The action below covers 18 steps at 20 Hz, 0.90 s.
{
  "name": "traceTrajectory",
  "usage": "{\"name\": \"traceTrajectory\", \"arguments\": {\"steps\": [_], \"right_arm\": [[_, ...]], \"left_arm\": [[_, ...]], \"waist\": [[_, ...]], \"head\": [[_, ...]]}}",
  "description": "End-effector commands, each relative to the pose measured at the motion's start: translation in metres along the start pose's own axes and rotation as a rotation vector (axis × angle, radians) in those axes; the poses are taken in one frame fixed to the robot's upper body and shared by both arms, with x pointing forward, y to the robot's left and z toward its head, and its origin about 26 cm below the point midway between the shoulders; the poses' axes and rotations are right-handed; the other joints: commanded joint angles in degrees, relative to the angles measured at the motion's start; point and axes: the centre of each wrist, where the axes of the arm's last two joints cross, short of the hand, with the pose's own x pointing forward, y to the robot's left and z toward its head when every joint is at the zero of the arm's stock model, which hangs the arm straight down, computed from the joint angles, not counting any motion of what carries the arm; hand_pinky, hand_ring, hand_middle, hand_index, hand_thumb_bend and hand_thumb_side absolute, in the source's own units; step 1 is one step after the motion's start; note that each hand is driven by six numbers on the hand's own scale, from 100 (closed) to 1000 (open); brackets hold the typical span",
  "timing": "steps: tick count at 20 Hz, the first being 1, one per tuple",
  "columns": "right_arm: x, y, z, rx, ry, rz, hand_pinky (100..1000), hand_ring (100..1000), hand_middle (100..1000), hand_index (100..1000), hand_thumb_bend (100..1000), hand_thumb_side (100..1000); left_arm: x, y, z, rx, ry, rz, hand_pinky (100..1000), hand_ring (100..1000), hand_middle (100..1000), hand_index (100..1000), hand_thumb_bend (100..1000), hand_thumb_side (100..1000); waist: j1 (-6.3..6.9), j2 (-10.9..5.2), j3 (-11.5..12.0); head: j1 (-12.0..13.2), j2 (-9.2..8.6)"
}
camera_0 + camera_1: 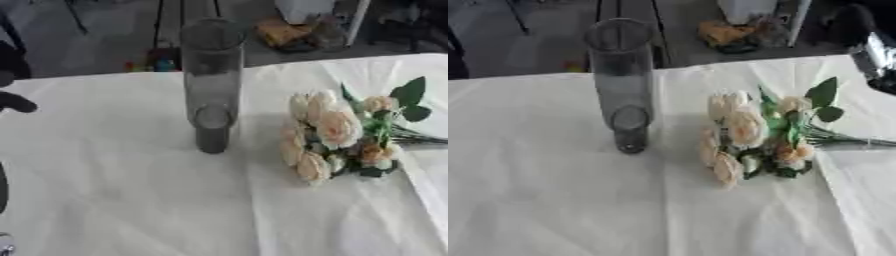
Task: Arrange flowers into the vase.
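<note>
A tall grey glass vase (212,85) stands upright on the white tablecloth (122,190), left of the middle, with nothing in it. To its right a bunch of cream and peach flowers (325,131) with green leaves (407,95) lies flat, blooms towards the vase and stems (859,142) running off to the right. A black part of my left hand (16,103) shows at the left edge, well apart from the vase. In the right eye view my right hand (871,49), black and silver, hangs at the upper right, above and beyond the leaves. Neither holds anything that I can see.
The table's far edge (105,75) runs just behind the vase. Beyond it are a dark floor, thin stand legs (160,25) and a yellow-brown bundle (284,32). The cloth is creased near the right side (420,180).
</note>
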Motion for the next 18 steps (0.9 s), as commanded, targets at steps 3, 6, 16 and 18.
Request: {"name": "traceTrajectory", "arguments": {"steps": [3,6,16,18], "right_arm": [[0.002,-0.020,-0.013,0.145,-0.012,0.091,771,923,610,975,316,1000],[0.003,-0.023,-0.016,0.232,0.000,0.107,786,947,643,995,363,1000],[-0.026,-0.032,-0.024,0.547,0.031,0.188,829,996,793,1000,505,942],[-0.033,-0.033,-0.024,0.593,0.032,0.200,831,998,839,1000,500,922]], "left_arm": [[0.005,0.001,-0.004,-0.019,-0.019,-0.005,517,663,713,883,265,970],[0.005,0.001,-0.004,-0.021,-0.017,-0.003,517,663,713,883,264,971],[0.005,0.000,-0.003,-0.030,-0.010,0.005,516,663,712,883,253,977],[0.005,-0.001,-0.003,-0.031,-0.008,0.007,517,663,712,883,249,979]], "waist": [[-0.04,-1.37,-0.12],[0.00,-1.47,-0.10],[-0.17,-1.82,0.48],[-0.25,-1.77,0.63]], "head": [[-0.13,-0.58],[-0.05,-0.53],[0.13,-0.86],[-0.03,-0.92]]}}
